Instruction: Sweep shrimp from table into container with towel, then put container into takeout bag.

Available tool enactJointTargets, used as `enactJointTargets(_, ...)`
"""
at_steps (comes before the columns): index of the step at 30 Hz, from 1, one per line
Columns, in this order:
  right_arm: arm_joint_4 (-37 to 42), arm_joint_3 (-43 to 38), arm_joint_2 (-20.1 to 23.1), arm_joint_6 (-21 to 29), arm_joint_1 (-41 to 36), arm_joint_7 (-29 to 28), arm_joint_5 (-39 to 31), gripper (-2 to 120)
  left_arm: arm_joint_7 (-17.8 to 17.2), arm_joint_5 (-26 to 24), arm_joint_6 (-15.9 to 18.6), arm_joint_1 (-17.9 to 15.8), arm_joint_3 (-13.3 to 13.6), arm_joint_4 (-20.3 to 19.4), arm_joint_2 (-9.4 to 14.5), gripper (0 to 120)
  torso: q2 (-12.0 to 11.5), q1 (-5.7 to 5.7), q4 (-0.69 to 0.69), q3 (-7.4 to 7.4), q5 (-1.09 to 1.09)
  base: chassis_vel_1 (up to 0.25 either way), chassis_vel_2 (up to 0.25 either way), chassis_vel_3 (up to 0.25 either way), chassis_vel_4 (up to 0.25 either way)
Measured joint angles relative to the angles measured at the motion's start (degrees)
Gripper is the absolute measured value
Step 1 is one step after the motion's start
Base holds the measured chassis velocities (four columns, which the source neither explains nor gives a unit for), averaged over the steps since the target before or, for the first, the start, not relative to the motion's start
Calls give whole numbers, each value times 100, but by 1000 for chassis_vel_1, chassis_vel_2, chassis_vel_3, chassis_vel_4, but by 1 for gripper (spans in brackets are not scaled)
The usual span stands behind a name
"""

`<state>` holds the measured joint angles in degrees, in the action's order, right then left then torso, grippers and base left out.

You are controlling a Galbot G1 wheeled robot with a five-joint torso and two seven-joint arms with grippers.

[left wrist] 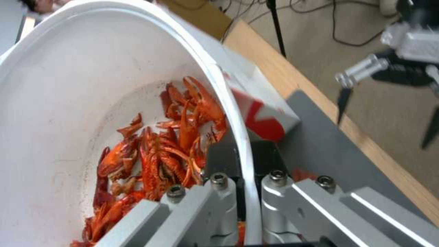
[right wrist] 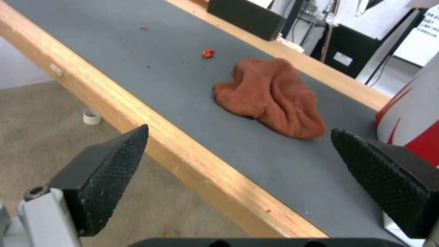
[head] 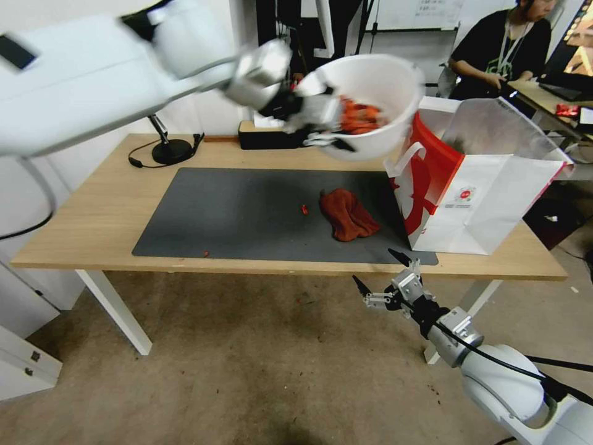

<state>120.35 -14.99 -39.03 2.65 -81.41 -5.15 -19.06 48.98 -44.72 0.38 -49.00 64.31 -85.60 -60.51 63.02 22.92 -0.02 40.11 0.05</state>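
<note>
You are carrying the container (head: 370, 105) with the left gripper (head: 321, 123), high in the upper middle of the head view, tilted and just left of the takeout bag (head: 482, 191). The jaws are clamped across the container's rim, one finger inside the wall and one outside, as the left wrist view shows. The shrimp (left wrist: 155, 157) are piled against the low side of the tilted bowl, so you are risking a spill: level it as you travel, and keep the pile away from the lip. Judging by the bag's open mouth at the right, you are best lowering the container straight down through the middle, clear of the handles and the red side panel. The right gripper (head: 383, 278) is hanging at the lower right, below the front edge of the table (head: 92, 216), jaws spread and holding nothing. The towel (head: 347, 214) is lying crumpled on the grey mat (head: 235, 216), beside one stray red piece (head: 304, 209).
</note>
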Motion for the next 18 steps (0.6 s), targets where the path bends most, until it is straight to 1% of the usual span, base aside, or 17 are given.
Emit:
enactJointTargets(2, 3, -107, -21, -64, -114, 20, 12, 100, -1, -102, -13, -83, 13, 245, -319, 0, 0, 0, 3, -1, -4, 0, 0, 0, 0)
enactJointTargets(3, 3, -107, -21, -64, -114, 20, 12, 100, -1, -102, -13, -83, 13, 245, -319, 0, 0, 0, 3, -1, -4, 0, 0, 0, 0)
enactJointTargets(5, 4, -172, -35, -110, -202, 30, 22, 100, 4, -140, -39, -111, 8, 447, -513, 0, 0, 0, 4, -1, -4, 0, 0, 0, 0)
enactJointTargets(6, 4, -172, -35, -110, -202, 30, 22, 100, 4, -140, -39, -111, 8, 447, -513, 0, 0, 0, 4, -1, -4, 0, 0, 0, 0)
enactJointTargets(9, 3, -270, -39, -175, -348, 47, 42, 100, 18, -178, -112, -119, -43, 831, -846, 0, 0, 0, 3, -1, -4, 0, 0, 0, 0)
enactJointTargets(10, 3, -270, -39, -175, -348, 47, 42, 100, 18, -178, -112, -119, -43, 831, -846, 0, 0, 0, 3, -1, -4, 0, 0, 0, 0)
enactJointTargets(12, 3, -348, -28, -202, -411, 54, 45, 100, 78, -189, -172, -88, -153, 1237, -1190, 0, 0, -1, 3, 0, -4, 0, 0, 0, 0)
enactJointTargets(13, 3, -348, -28, -202, -411, 54, 45, 100, 78, -189, -172, -88, -153, 1237, -1190, 0, 0, -1, 3, 0, -4, 0, 0, 0, 0)
enactJointTargets(14, 3, -377, -18, -211, -418, 56, 45, 100, 105, -188, -204, -61, -203, 1446, -1379, 0, 0, -1, 3, 0, -4, 0, 0, 0, 0)
enactJointTargets(15, 3, -406, -10, -216, -423, 59, 44, 100, 164, -174, -267, -9, -275, 1758, -1664, 0, 0, 0, 3, 0, -4, 0, 0, 0, 0)
enactJointTargets(16, 3, -406, -10, -216, -423, 59, 44, 100, 164, -174, -267, -9, -275, 1758, -1664, 0, 0, 0, 3, 0, -4, 0, 0, 0, 0)
enactJointTargets(18, -2, -443, -9, -226, -446, 60, 43, 100, 248, -141, -351, 93, -378, 2170, -2077, 0, 0, 0, 2, 0, -2, 0, 0, 0, 0)
